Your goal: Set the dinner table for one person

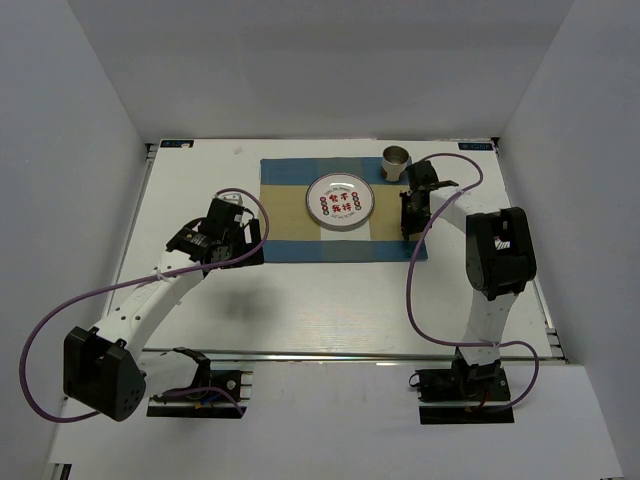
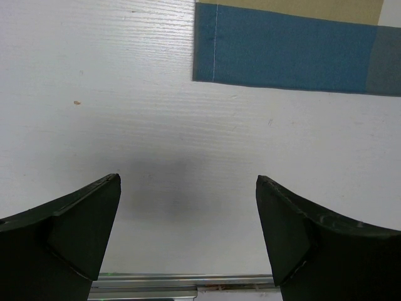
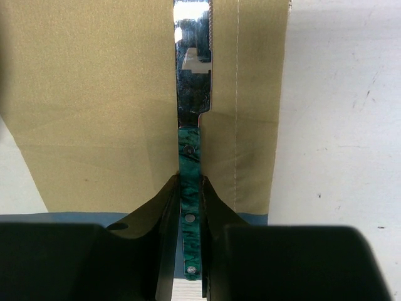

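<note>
The white dinner table (image 1: 300, 300) carries a blue-and-tan checked placemat (image 1: 290, 235) with a white plate (image 1: 340, 202) bearing red marks and a metal cup (image 1: 396, 162) at its far right corner. My right gripper (image 1: 410, 215) is shut on a knife with a green marbled handle (image 3: 190, 188) and a shiny blade (image 3: 193, 75), held low over the tan right strip of the placemat (image 3: 94, 113). My left gripper (image 1: 232, 240) is open and empty over bare table (image 2: 188, 188), just left of the placemat's near left corner (image 2: 282, 53).
A metal rail (image 2: 188, 285) runs along the table's near edge. White walls enclose the table on three sides. Purple cables loop beside both arms.
</note>
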Controlling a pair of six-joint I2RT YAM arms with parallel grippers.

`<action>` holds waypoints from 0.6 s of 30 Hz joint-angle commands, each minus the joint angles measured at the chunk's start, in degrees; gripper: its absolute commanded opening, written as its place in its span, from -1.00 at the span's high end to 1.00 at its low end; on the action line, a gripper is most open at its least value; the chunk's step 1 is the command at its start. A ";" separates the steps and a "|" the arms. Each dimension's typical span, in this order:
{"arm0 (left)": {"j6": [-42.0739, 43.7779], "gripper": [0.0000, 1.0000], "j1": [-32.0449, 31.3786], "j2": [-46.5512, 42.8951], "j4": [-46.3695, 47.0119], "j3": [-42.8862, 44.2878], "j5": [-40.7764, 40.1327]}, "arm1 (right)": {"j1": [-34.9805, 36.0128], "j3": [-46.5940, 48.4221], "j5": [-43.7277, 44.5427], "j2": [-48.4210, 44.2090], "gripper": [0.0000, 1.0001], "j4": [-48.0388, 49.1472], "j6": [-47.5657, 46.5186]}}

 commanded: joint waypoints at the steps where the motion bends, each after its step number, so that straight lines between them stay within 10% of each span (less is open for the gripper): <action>1: 0.52 -0.96 0.02 -0.42 1.20 -0.31 1.01 | 0.21 2.22 1.08 0.14 0.88 -1.16 -1.47; 18: 0.69 -0.96 0.02 -0.51 1.29 -0.40 1.45 | 0.04 3.62 0.37 1.11 0.32 -1.42 -2.18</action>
